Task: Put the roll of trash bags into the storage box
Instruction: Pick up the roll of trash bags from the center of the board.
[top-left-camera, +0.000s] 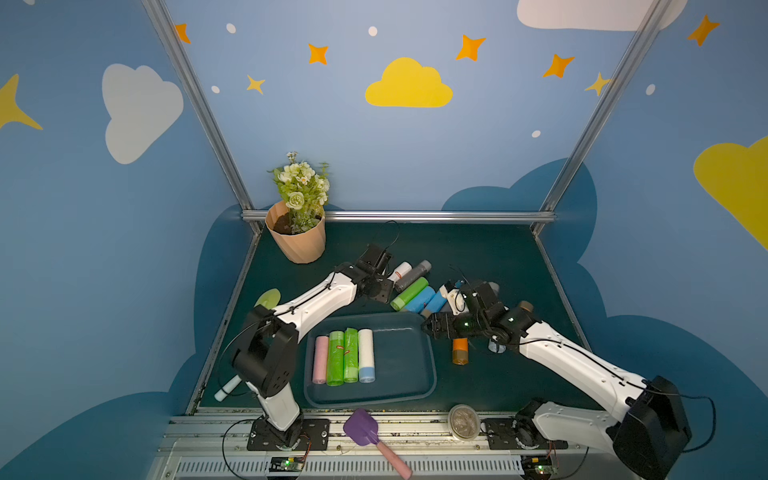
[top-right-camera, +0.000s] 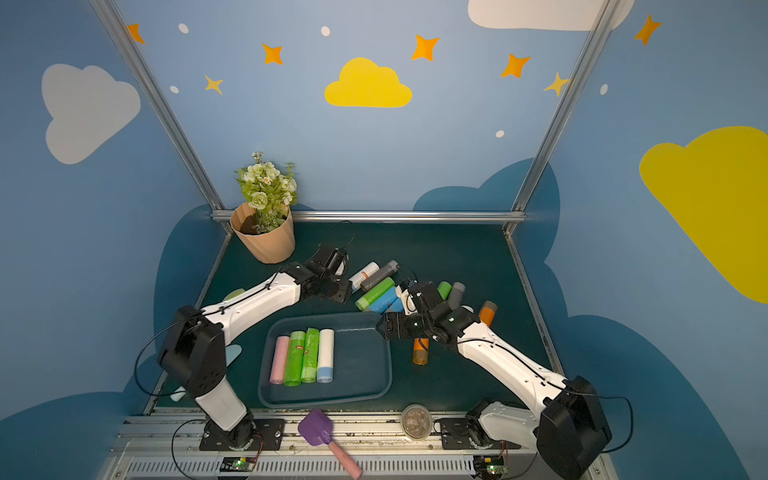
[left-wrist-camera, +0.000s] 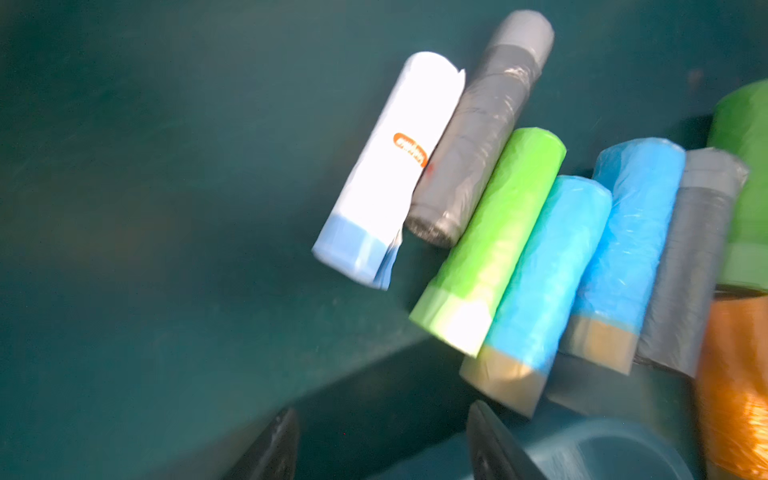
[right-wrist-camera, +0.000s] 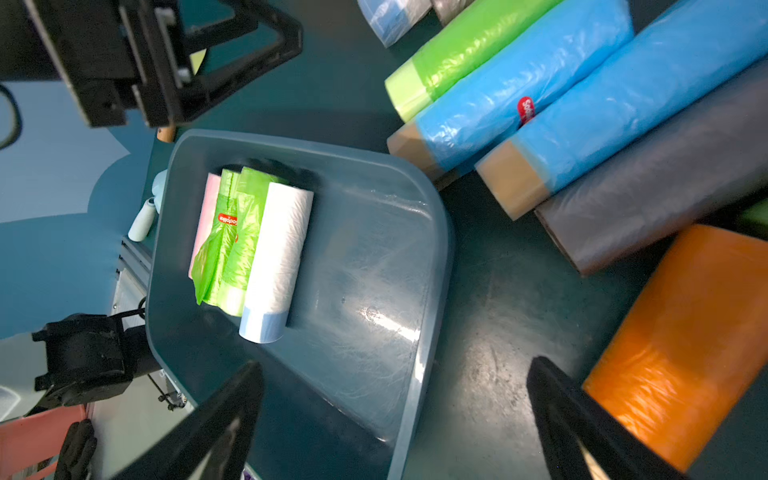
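Reaching, I judge: left pincer (left-wrist-camera: 382, 419), parted and empty, near the white roll (left-wrist-camera: 390, 166) at twelve o'clock of the storage box (top-left-camera: 403, 361) — right pincer (right-wrist-camera: 397, 365) wide, empty — must straddle it, then close.

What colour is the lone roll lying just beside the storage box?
The roll is orange with a brownish end; clearest in a top view.

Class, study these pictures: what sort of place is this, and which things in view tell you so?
Probably a staged robot-training booth, not a real home: a left arm and right arm bolted to a metal rail, an aluminium frame post, and walls painted with clouds and stars.
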